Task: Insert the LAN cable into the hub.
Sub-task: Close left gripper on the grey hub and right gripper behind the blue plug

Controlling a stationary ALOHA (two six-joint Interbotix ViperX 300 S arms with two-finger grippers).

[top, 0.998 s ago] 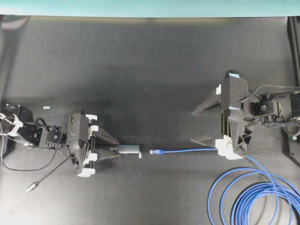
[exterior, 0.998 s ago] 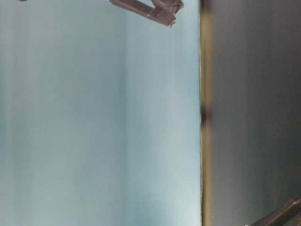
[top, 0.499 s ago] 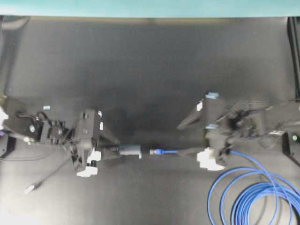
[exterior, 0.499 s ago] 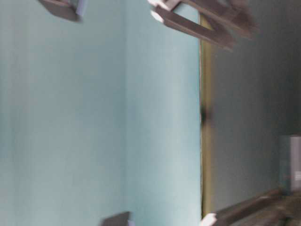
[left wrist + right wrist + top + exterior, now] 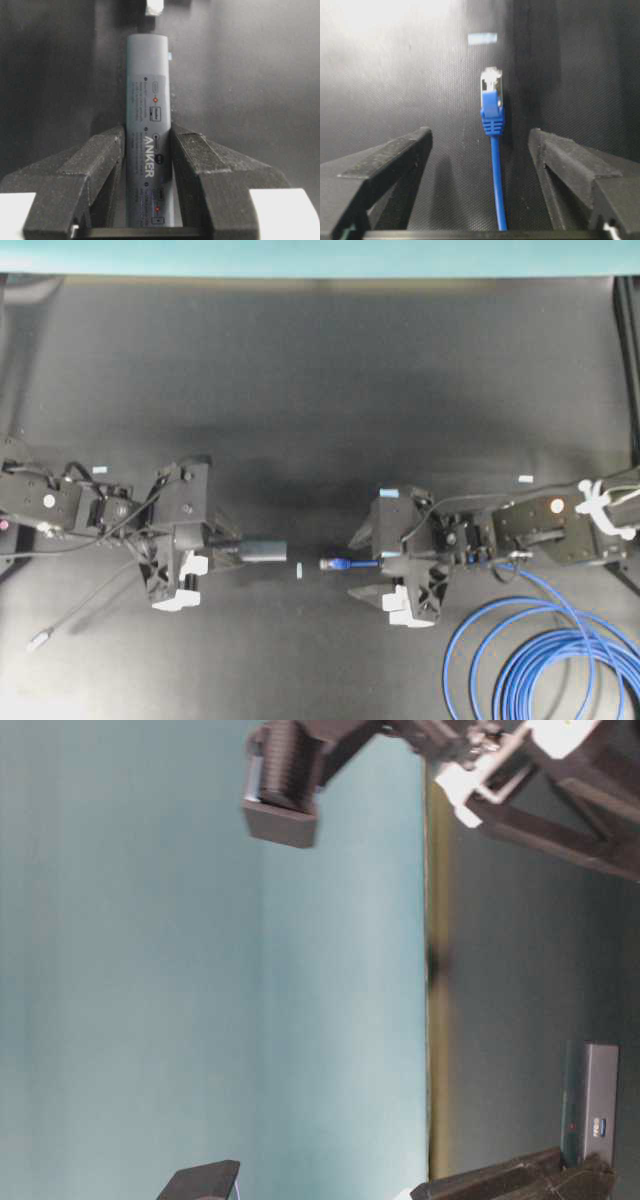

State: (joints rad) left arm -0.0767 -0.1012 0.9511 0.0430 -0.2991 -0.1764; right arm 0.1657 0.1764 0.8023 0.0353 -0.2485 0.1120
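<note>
The hub [image 5: 262,551] is a slim dark-grey bar with white print, and my left gripper [image 5: 236,551] is shut on its rear half. In the left wrist view both black fingers [image 5: 102,160] press against the sides of the hub [image 5: 147,100]. The hub [image 5: 592,1105] also shows in the table-level view. The LAN cable [image 5: 345,564] lies on the mat, its plug [image 5: 491,90] pointing at the hub across a short gap. My right gripper [image 5: 362,565] is open and straddles the blue cable [image 5: 495,175] just behind the boot, neither finger touching it.
The rest of the blue cable lies in loops [image 5: 540,660] at the front right. A small white tape mark [image 5: 299,570] sits between hub and plug. The hub's thin grey cord ends in a metal plug [image 5: 38,641] at the front left.
My right gripper came left and down from the right side, now astride the cable behind the plug, jaws slightly narrower. The left gripper shifted the hub a little left, off the tape mark.
</note>
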